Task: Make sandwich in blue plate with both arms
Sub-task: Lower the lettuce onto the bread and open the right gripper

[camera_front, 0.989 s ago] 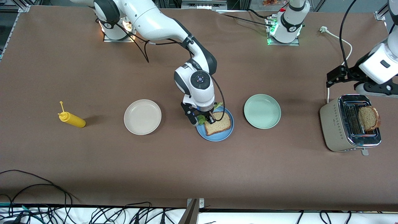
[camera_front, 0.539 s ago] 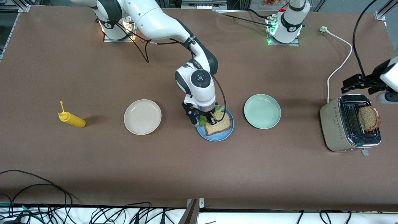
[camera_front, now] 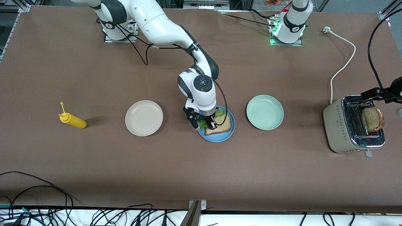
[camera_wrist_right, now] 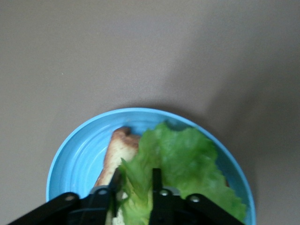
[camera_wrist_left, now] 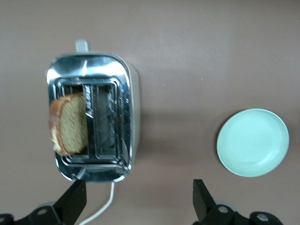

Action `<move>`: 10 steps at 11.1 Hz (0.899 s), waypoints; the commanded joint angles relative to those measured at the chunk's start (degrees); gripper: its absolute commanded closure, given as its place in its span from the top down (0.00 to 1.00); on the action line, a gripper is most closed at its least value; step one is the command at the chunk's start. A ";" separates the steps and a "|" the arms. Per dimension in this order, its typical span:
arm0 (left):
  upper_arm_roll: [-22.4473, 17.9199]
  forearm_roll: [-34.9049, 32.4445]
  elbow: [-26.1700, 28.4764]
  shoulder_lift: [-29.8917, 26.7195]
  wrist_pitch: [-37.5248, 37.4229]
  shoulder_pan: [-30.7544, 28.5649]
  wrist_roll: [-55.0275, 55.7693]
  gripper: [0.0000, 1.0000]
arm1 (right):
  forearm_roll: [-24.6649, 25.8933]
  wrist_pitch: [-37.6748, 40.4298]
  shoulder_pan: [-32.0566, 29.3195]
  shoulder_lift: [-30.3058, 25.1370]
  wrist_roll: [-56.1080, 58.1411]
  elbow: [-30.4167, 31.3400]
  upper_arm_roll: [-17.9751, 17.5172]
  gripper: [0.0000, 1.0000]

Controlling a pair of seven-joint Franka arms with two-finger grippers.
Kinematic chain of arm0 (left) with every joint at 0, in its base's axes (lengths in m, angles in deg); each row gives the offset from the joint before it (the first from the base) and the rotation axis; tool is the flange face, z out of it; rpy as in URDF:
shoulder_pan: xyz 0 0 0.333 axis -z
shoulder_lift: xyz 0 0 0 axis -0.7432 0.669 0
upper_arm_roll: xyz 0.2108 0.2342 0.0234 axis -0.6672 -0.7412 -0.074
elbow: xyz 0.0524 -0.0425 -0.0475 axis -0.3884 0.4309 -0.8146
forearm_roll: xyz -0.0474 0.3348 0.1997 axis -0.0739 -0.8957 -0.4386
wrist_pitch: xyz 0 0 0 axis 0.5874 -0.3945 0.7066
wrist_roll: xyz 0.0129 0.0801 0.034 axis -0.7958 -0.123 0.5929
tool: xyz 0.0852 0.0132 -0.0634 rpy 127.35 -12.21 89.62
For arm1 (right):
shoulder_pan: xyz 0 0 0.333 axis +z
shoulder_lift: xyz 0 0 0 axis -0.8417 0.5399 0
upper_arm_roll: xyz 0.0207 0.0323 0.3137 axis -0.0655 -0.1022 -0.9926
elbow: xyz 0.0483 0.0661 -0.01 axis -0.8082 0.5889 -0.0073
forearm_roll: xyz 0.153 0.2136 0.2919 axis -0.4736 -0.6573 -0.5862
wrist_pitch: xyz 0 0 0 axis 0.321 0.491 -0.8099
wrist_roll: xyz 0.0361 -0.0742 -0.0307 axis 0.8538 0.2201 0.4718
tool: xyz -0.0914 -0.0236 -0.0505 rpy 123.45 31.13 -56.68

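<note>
— Where's the lettuce leaf [camera_wrist_right: 180,159]?
— On the bread slice [camera_front: 223,125] in the blue plate [camera_front: 220,138], mid-bench; the right gripper [camera_wrist_right: 136,180] has its fingers narrowly parted around the leaf's edge.
— The left gripper [camera_wrist_left: 138,197]?
— Spread wide, empty, above the toaster [camera_wrist_left: 91,117] at the bench's left-arm end.

Brown table [camera_front: 94,163], cables [camera_front: 37,213] along edge

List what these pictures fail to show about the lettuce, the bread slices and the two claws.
- Lettuce: front view, right claw and wrist cover most of it; whether it is released is unclear.
- Bread slice on the blue plate: right wrist view, lettuce hides all but one corner.
- Slice in the toaster: its lower part sits inside the slot in both views.
- Left claw: over the toaster, cut off by the left wrist view's edge.
</note>
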 commanded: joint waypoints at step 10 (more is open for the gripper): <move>-5.80 0.21 -2.04 5.14 3.07 -0.57 -7.29 1.00 | -15.21 16.12 0.76 -2.25 19.61 -3.24 9.20 1.00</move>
